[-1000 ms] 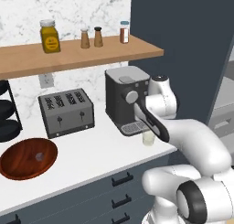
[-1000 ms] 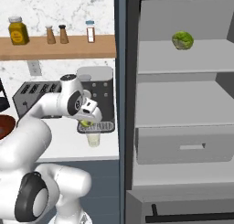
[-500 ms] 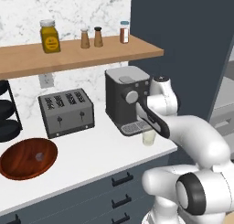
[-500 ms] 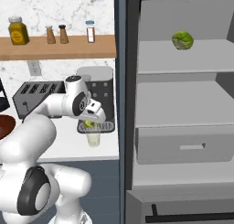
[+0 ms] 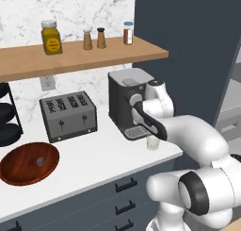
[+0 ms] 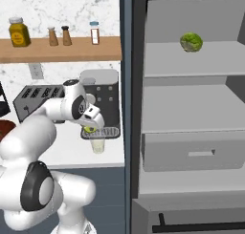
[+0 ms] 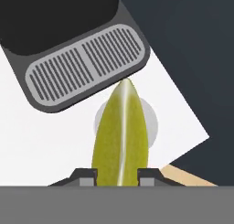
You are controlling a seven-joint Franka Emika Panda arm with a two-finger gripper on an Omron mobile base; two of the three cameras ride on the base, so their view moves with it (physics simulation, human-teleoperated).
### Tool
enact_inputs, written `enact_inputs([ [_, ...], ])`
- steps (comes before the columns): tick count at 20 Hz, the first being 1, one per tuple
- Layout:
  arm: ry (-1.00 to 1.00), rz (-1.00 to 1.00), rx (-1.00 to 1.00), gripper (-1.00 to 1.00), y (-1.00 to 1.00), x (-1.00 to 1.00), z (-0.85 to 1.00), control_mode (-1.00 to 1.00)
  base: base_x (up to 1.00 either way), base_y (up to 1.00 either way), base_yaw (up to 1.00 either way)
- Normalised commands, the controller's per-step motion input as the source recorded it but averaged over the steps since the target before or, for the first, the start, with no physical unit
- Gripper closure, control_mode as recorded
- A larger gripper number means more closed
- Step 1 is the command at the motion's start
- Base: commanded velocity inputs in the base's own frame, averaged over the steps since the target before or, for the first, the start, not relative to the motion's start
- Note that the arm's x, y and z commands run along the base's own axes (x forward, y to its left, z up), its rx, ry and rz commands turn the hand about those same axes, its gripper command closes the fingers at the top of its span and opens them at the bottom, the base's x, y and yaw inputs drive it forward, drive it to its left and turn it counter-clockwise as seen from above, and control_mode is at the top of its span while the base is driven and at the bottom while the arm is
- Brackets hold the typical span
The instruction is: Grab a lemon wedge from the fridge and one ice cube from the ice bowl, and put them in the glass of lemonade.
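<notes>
My gripper (image 7: pixel 118 175) is shut on the lemon wedge (image 7: pixel 121 136), a yellow-green sliver standing between the fingertips. Directly below it sits the glass of lemonade (image 7: pixel 151 123), its rim partly hidden by the wedge. From the right base view the wedge (image 6: pixel 89 129) hangs just above the glass (image 6: pixel 98 145), near the counter's front edge. The glass (image 5: pixel 152 143) stands in front of the coffee machine. At the counter's left is the wooden ice bowl (image 5: pixel 19 166) with an ice cube (image 5: pixel 40 162) in it. The fridge (image 6: pixel 191 113) stands open on the right.
The black coffee machine (image 5: pixel 126 100) and its drip grille (image 7: pixel 84 70) are close behind the glass. A toaster (image 5: pixel 68 114) and a black tiered rack (image 5: pixel 7 126) stand further left, under a wooden shelf (image 5: pixel 70 55) of jars. A leafy green ball (image 6: pixel 191 42) sits in the fridge.
The arm's upper links have swung slightly. The gripper stays shut on the wedge, hovering over the glass with hardly any shift.
</notes>
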Motion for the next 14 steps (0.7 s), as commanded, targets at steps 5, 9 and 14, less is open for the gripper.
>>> enact_inputs([
  [5,-0.01,-0.01,0.00,1.00,-0.06,0.17,-0.26,-1.00,0.00,0.00,0.00],
  [9,0.00,0.00,0.00,1.00,-0.16,0.01,-0.05,-1.00,0.00,0.00,0.00],
  [14,0.00,0.01,0.00,1.00,-0.22,0.03,0.00,-1.00,0.00,0.00,0.00],
])
